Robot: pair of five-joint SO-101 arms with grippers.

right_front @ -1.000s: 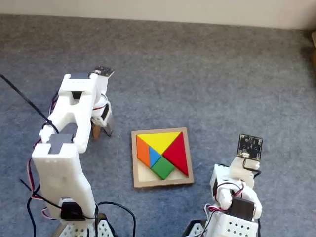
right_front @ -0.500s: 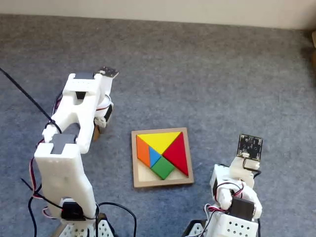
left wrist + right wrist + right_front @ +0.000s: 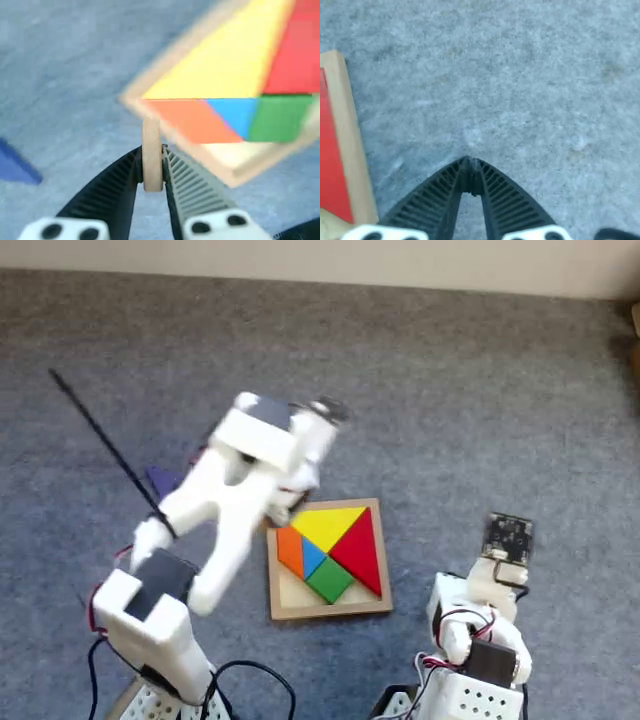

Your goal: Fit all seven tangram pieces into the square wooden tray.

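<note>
Tray holding five pieces; a sixth piece is being gripped by left jaws at its ten o'clock; right jaws closed

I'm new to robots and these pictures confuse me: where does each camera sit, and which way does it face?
High view: overhead, looking down on the tray, left arm and right arm.
Left wrist view: on the left arm, facing the tray past the left gripper, shut on a tan piece.
Right wrist view: on the right arm, facing the carpet past the shut right gripper.
All share the tray.
</note>
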